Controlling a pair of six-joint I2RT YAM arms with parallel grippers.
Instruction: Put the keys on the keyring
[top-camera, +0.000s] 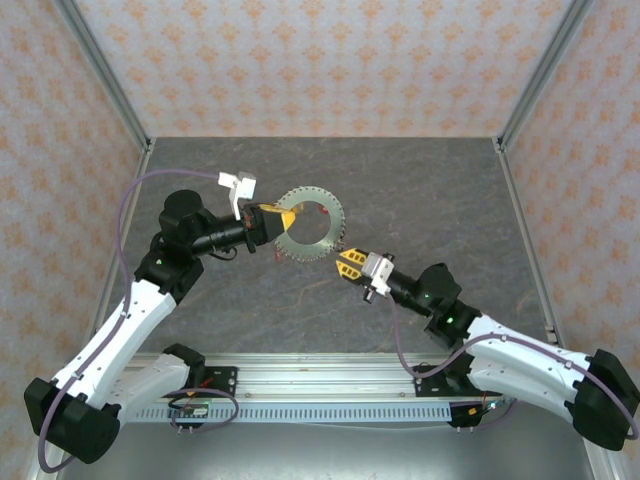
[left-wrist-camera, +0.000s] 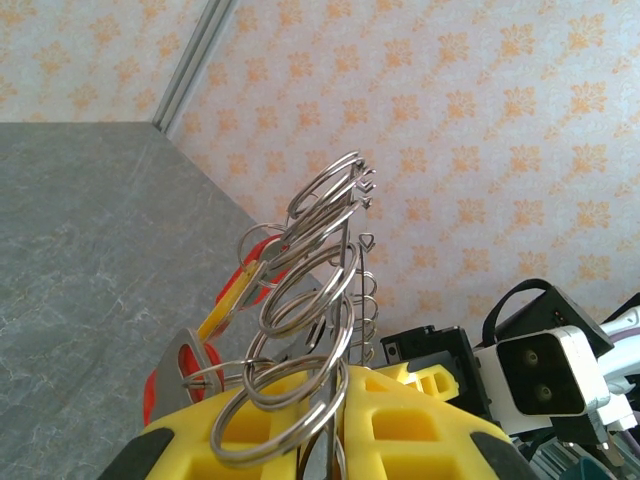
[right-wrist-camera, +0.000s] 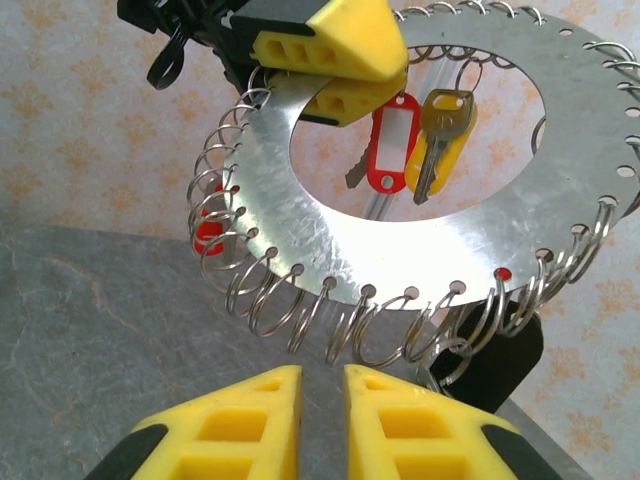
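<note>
The keyring (top-camera: 300, 248) is a flat, thin washer-shaped plate of dull silvery sheet metal. Small holes are punched all round its outer edge, and nearly every hole carries a loop of bright wire split ring, so the rim looks coiled. It is held up in the air above the middle of the worktop (top-camera: 430, 190), tilted. The left pincer (top-camera: 285, 213) is pressed together on its inner edge, one blocky yellow finger on each face of the plate. From the right wrist the plate (right-wrist-camera: 330, 230) shows a brushed, faintly scratched surface. The keys (right-wrist-camera: 440, 130) hang across its central opening: one has a dull gold head with a yellow piece behind it, and a darker blade hangs to the left. A glossy red plastic tag (right-wrist-camera: 390, 140) with a pale window hangs between them. More red shows behind the wire loops at the left rim. From the left wrist the keyring (left-wrist-camera: 320, 250) appears edge-on as a rising stack of wire loops. The right pincer (top-camera: 345, 262) sits just beside the plate's lower rim, apart from it. Its ribbed yellow fingers (right-wrist-camera: 240, 420) are drawn close with a narrow slit between them, holding nothing. The worktop is dark grey with a mottled, stone-like grain. The walls (top-camera: 320, 60) carry pale wallpaper printed with small orange motifs, framed by aluminium posts (top-camera: 105, 75).
</note>
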